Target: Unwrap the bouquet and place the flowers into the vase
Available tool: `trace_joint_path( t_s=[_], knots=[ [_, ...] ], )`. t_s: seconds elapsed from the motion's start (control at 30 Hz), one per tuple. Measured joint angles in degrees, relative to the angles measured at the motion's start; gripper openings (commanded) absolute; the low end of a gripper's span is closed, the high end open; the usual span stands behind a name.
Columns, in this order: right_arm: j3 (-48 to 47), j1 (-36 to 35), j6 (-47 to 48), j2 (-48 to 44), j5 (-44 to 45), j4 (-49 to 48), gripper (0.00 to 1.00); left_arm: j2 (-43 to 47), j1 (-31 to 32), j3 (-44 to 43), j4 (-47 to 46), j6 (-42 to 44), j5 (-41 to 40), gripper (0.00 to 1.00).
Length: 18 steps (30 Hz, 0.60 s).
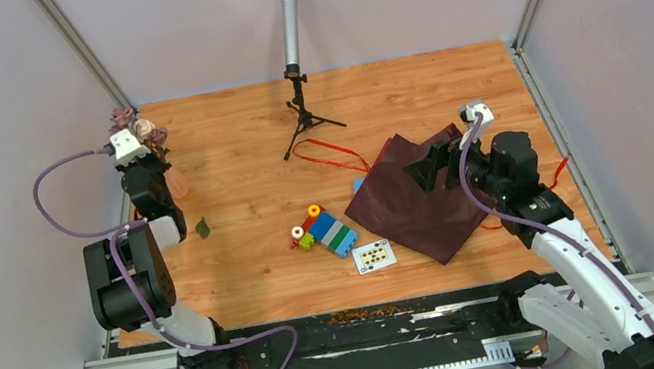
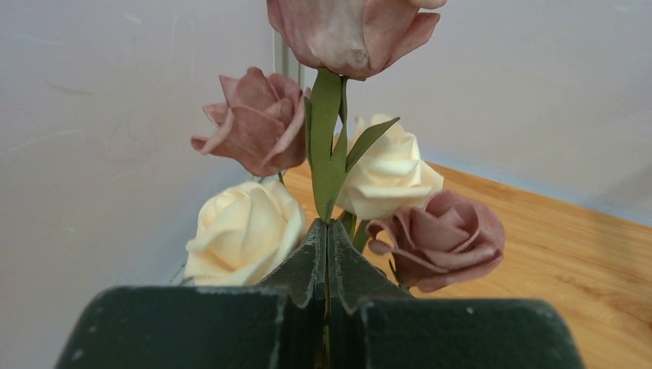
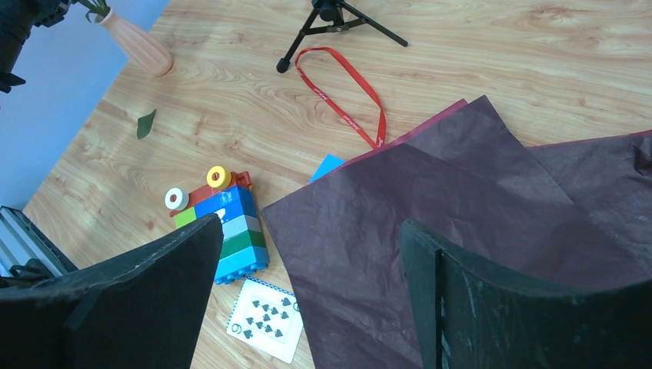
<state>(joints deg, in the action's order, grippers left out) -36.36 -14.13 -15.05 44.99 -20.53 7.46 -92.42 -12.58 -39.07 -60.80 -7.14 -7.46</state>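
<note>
The left jaws are clenched on one thin green stem, which rises straight up between them to a dusty purple rose at the top of the wrist view. Round that stem the other flowers, two cream and two purple, crowd close over the far left corner of the table, hard against the side wall. The vase stands just under the left arm with green stems at its mouth, though it is hard to tell whether the gripped stem reaches into it. The right jaws are spread wide with nothing between them, hanging above the maroon wrap. The wrap lies unfolded and flat on the right half of the table, one corner pointing at the near edge. A red ribbon loops from the wrap's far edge toward the microphone tripod. The toy blocks sit just left of the wrap, and a playing card lies near them on the near side. Between the blocks and the vase runs a broad stretch of bare wood, with one small leaf lying near the left edge.
</note>
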Motion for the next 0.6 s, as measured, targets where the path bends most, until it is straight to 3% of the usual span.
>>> trace_joint_path(
  t_s=[0.4,0.47,0.6],
  knots=[
    [0.0,0.1,0.4,0.7,0.0,0.0,0.86,-1.5,0.0,1.1,3.1,0.0,0.6,0.29],
    [0.0,0.1,0.4,0.7,0.0,0.0,0.86,-1.4,0.0,1.6,3.1,0.0,0.7,0.37],
    [0.0,0.1,0.5,0.7,0.0,0.0,0.86,-0.3,0.0,3.1,3.2,-0.1,1.0,0.69]
  ],
)
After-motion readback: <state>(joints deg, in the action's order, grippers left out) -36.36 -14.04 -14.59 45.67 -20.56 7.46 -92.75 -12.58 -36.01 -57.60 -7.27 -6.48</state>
